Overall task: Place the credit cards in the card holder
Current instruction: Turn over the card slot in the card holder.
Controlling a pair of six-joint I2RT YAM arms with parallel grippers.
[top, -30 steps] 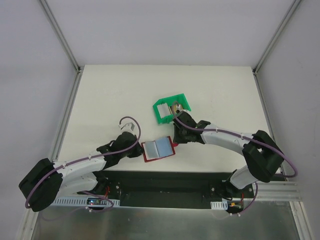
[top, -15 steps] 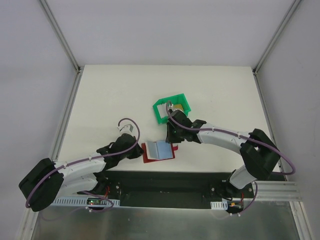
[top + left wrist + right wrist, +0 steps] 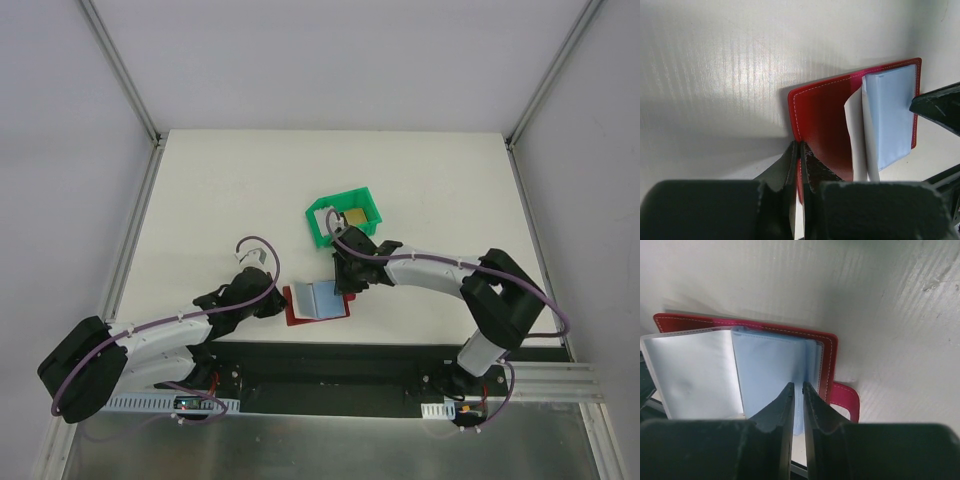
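Observation:
The dark red card holder (image 3: 318,300) lies open near the table's front edge, pale blue-grey pockets up. My left gripper (image 3: 278,305) is shut on its left cover edge; in the left wrist view the jaws (image 3: 800,145) pinch the red cover (image 3: 825,120). My right gripper (image 3: 345,283) hovers over the holder's right half. In the right wrist view its jaws (image 3: 797,386) are nearly closed at the blue pocket (image 3: 765,365). A golden-yellow credit card (image 3: 356,214) lies in the green bin.
The green plastic bin (image 3: 318,228) stands just behind the card holder, beside my right arm. The holder's snap tab (image 3: 847,397) sticks out to the right. A clear pocket leaf (image 3: 690,370) stands up in the middle. The table's front edge is close in front of the holder.
My right gripper has moved toward me and left, over the card holder's right half. The holder has stayed about where it was. My left gripper keeps its grip.

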